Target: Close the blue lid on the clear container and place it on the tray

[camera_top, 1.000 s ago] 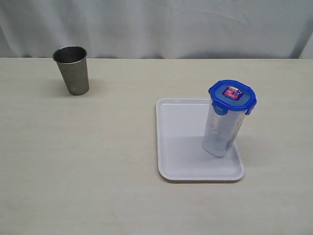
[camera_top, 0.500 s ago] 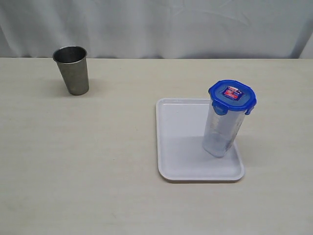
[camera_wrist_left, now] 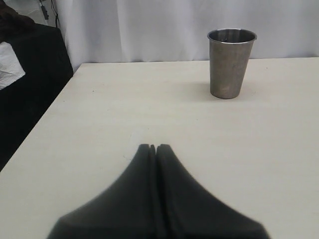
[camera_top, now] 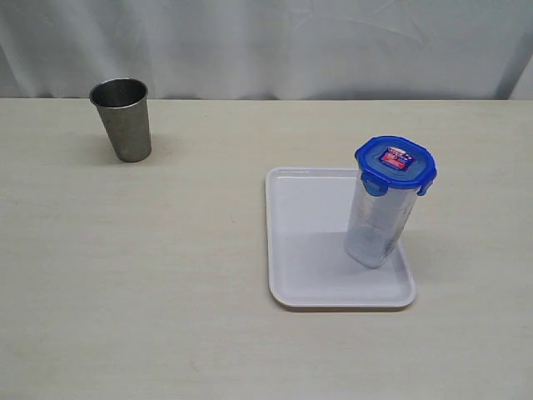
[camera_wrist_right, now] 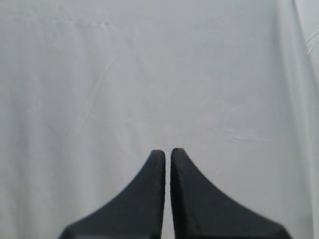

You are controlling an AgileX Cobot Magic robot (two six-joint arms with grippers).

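Note:
The clear container [camera_top: 379, 225] stands upright on the right half of the white tray [camera_top: 308, 242], with the blue lid [camera_top: 396, 161] sitting on its top and the red-blue sticker facing up. No arm shows in the exterior view. In the left wrist view my left gripper [camera_wrist_left: 153, 147] is shut with nothing between its fingers, above bare table. In the right wrist view my right gripper [camera_wrist_right: 167, 152] is shut and empty, with only a white curtain behind it. Neither wrist view shows the container, lid or tray.
A grey metal cup [camera_top: 123, 118] stands upright at the back left of the table, also seen as the cup [camera_wrist_left: 230, 62] ahead of the left gripper. A white curtain [camera_top: 266, 42] hangs behind the table. The table's left edge [camera_wrist_left: 35, 124] borders a dark area.

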